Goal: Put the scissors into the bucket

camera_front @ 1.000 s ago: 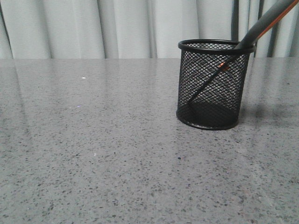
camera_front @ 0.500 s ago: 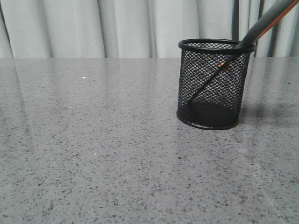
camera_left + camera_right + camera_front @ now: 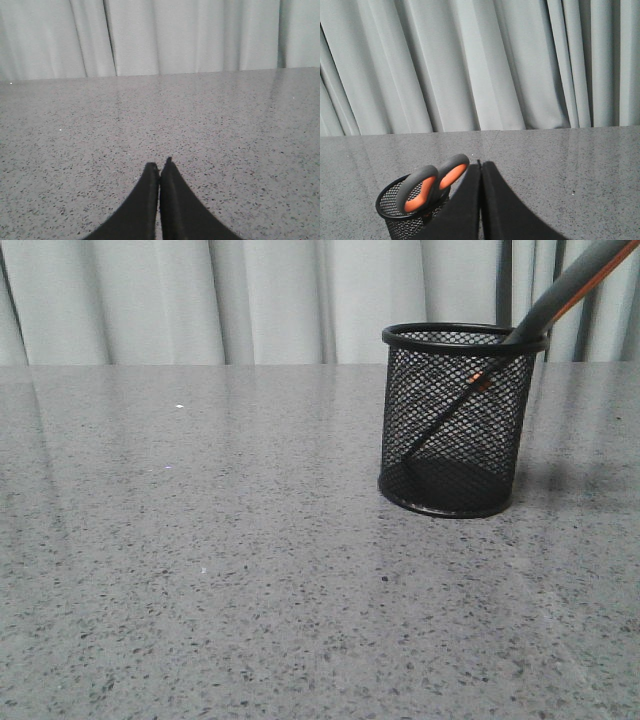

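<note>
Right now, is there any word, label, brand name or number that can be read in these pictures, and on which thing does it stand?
None: no text shows on the scissors, the bucket, the table or the curtain.

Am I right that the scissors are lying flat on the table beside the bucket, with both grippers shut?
Not quite: the scissors stand blades-down inside the bucket, handles leaning over its rim, as the front view shows. Both the left gripper and right gripper are indeed shut.
</note>
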Available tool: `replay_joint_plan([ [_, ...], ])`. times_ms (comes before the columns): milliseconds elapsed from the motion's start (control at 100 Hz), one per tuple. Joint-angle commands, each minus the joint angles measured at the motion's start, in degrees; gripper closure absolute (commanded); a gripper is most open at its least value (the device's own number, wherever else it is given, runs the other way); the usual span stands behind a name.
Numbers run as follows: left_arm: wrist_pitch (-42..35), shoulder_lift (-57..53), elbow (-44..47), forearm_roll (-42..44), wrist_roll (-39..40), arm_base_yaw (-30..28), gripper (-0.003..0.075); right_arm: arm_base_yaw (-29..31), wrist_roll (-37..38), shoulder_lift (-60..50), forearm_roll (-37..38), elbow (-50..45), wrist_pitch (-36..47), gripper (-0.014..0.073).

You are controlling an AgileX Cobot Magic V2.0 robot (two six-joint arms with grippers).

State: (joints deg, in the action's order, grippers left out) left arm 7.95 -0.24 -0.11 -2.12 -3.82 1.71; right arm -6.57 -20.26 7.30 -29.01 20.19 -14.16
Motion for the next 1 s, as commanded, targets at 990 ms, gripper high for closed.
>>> replay_joint_plan([
  [990,-4.9,-1.3,1.6,-0.1,0.6,-0.2,0.0741,4.6,15.3,-9.1,24.4,-21.8,8.7,0.0648],
])
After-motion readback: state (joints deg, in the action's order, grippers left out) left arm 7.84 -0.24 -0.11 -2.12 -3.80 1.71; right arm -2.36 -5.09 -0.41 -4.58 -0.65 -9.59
